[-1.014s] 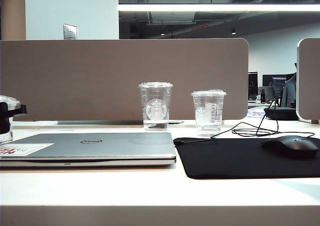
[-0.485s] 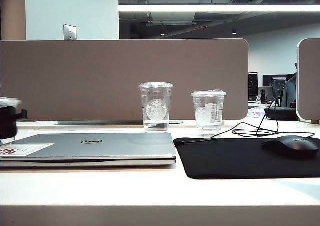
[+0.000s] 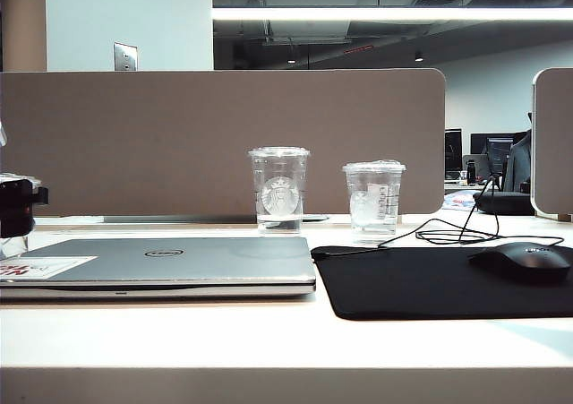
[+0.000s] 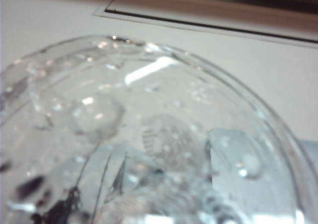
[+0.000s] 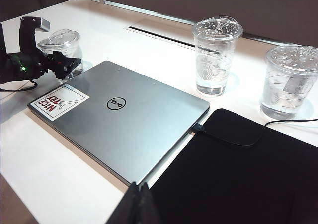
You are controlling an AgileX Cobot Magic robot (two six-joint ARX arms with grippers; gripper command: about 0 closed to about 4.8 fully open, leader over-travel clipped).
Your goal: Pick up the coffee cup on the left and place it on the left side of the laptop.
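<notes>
— Where was the left tool (image 5: 58, 43) at that moment?

— Low at the desk's (image 5: 59, 184) far left, its fingers standing apart on either side of the coffee cup (image 5: 67, 39). One finger was raised on the cup's outer side, the other lay across the front of its wall. Whether that one touched the plastic could not be told. The left wrist camera saw little but the cup's clear lid (image 4: 149, 124).

— And the cup itself?

— It stood upright on the desk between those fingers. The laptop (image 5: 124, 124) lay just beside the tool, at the corner with the white sticker (image 5: 58, 101), so the cup was on the laptop's left.

— What had changed over the last second?

— Seen from the front, the tool's dark body at the edge dipped and then came back up a little. The cup stayed low beside the laptop and did not rise with it. That read as getting ready to grasp: the fingers had opened wider around the cup.

— So the task was nearly finished?

— Not yet. Closing the fingers on the cup still remained.

— And the right tool (image 5: 137, 200)?

— Parked well away, over the near edge between laptop and mouse pad (image 5: 238, 174), fingers together and empty.
</notes>
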